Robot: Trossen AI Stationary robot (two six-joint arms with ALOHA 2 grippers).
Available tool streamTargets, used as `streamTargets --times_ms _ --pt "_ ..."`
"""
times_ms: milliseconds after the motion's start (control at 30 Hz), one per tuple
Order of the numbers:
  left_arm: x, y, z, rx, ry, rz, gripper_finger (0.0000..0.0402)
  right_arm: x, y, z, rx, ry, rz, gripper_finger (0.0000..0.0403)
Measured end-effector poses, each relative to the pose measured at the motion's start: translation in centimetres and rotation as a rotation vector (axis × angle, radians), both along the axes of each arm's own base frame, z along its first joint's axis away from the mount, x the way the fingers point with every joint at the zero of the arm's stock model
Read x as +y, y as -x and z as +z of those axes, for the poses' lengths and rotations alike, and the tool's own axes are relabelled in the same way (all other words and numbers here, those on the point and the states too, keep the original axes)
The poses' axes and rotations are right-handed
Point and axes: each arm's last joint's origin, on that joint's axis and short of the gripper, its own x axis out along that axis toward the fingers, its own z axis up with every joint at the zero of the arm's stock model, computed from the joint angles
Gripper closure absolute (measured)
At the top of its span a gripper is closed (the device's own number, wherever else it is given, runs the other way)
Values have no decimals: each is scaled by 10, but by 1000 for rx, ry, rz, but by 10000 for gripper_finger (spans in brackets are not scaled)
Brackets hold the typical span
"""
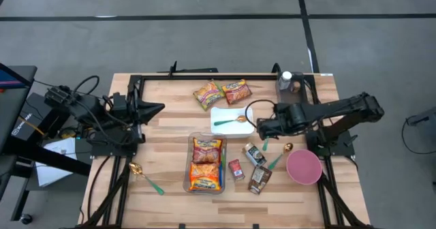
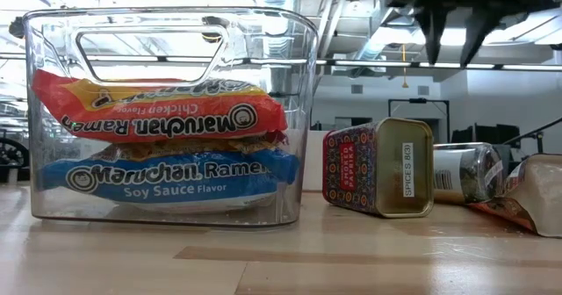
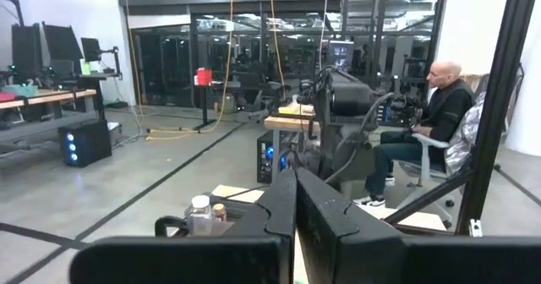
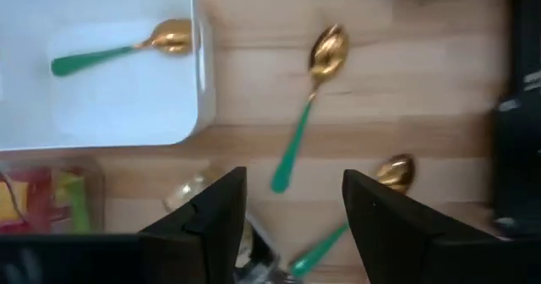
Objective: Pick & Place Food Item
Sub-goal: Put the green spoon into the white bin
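Two ramen packs (image 1: 221, 93) lie flat on the table at the far middle. More lie stacked in a clear bin (image 1: 206, 163), which also shows in the low view (image 2: 167, 119). My right gripper (image 1: 261, 128) hangs open above the table beside the white tray (image 4: 127, 73), its fingers pointing down and nothing between them. In the right wrist view (image 4: 294, 182) a green-handled spoon (image 4: 308, 106) lies below it. The low view shows it high up (image 2: 450, 45). My left gripper (image 1: 158, 108) is shut, held level above the table's left side, far from the food.
The white tray holds a green-handled spoon (image 4: 118, 51). Another spoon (image 1: 279, 157), a spice tin, a jar, a brown packet and a pink bowl (image 1: 304, 166) lie at the near right. A spoon (image 1: 146, 178) lies at the near left, a bottle (image 1: 286, 82) at the far right. A person (image 3: 431, 123) sits beyond the table.
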Motion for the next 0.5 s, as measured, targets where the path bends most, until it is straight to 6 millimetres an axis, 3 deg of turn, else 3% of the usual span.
streamTargets --times_ms 233,500 --pt "2 -1 0 0 -2 16 401 -6 12 -38 -54 -23 -85 252" --pt "10 -4 2 -21 14 78 401 -21 28 -63 -122 -42 -140 268"
